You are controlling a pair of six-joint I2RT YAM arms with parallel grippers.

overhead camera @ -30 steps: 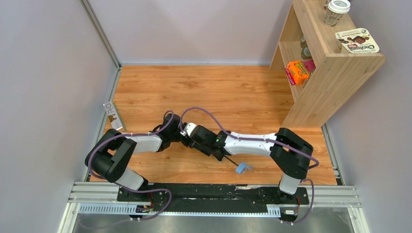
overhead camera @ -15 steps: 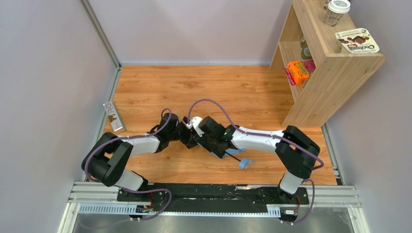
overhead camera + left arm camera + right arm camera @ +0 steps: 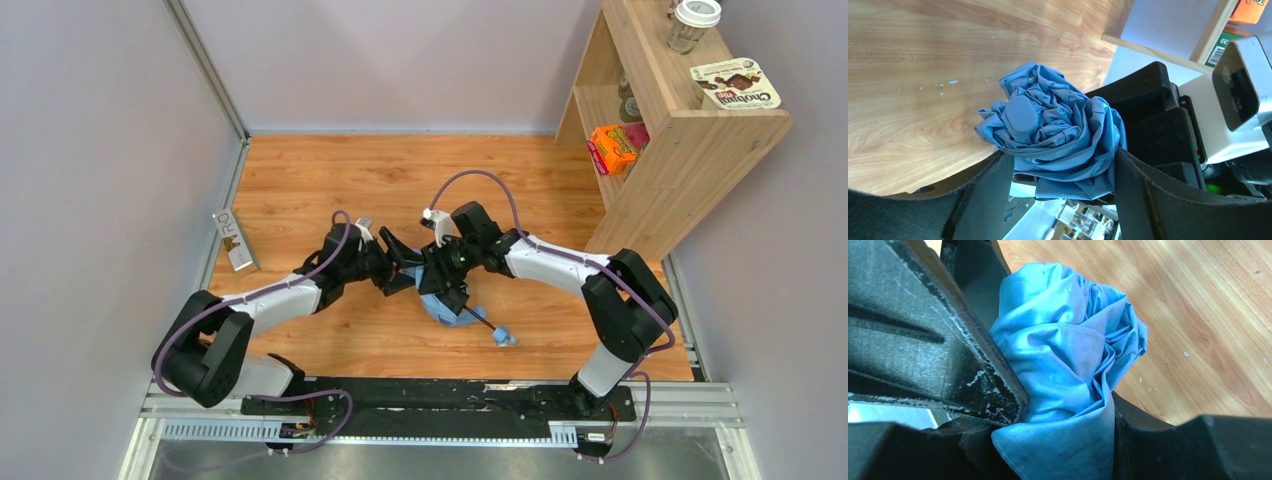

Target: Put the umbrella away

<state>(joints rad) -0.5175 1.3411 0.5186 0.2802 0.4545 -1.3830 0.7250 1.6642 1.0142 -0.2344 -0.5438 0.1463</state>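
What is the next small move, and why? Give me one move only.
Probably draw the left gripper straight back off the umbrella. Its fingers stand wide on either side of the bunched canopy and do not squeeze it. The right gripper is closed on that same bundle and looks able to carry it alone.

Crumpled cloth on smooth wood
The umbrella (image 3: 1058, 135) is thin blue cloth, creased, with a faint sheen; the surface (image 3: 480, 180) is smooth, satin wood grain; the right end effector (image 3: 1068, 412) is matt black plastic, scuffed whitish.
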